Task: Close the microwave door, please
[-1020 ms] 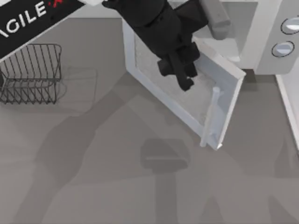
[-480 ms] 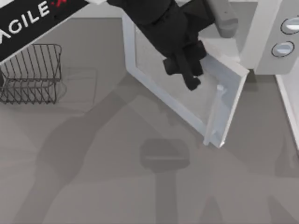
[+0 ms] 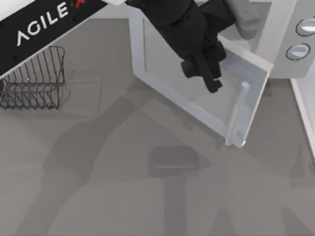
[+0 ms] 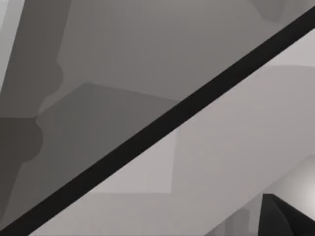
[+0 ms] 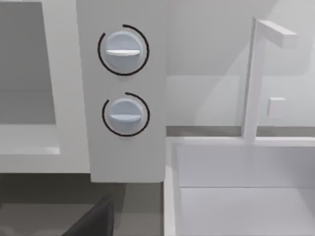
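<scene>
We see the grey surface [image 3: 98,187] carrying the microwave [image 3: 283,54] at its top right, with the microwave door [image 3: 197,83] swung partly open toward the surface's middle — its pale bar handle [image 3: 237,114] near the free edge. Our left gripper [image 3: 209,78] rests over the door's window; whether its fingers are open or closed, we cannot tell. A dark wire rack [image 3: 34,78] sits at the left — well apart. The two round knobs [image 5: 123,81] face our right wrist camera.
</scene>
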`<state>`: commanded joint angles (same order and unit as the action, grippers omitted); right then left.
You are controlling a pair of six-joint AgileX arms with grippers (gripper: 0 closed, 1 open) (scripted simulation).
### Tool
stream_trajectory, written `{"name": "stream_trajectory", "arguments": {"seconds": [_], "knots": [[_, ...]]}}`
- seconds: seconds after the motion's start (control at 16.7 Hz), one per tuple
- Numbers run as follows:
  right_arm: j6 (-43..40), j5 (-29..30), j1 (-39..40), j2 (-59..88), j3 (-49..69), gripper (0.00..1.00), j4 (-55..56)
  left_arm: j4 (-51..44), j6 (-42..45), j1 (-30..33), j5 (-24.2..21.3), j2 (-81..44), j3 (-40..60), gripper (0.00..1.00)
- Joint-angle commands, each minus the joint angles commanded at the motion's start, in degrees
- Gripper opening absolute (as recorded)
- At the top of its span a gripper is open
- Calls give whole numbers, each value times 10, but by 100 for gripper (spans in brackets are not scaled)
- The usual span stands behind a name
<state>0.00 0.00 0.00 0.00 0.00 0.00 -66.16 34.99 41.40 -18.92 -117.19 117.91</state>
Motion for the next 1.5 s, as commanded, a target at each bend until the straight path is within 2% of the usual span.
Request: {"name": "stream_trajectory", "arguments": {"seconds": [0.96,1.5], "knots": [[0,0,0,0,0,100,0,-14,-18,22,6,-33,50,0],[0,0,0,0,0,100,0,-30,-37,40,15,-73,113,0]]}}
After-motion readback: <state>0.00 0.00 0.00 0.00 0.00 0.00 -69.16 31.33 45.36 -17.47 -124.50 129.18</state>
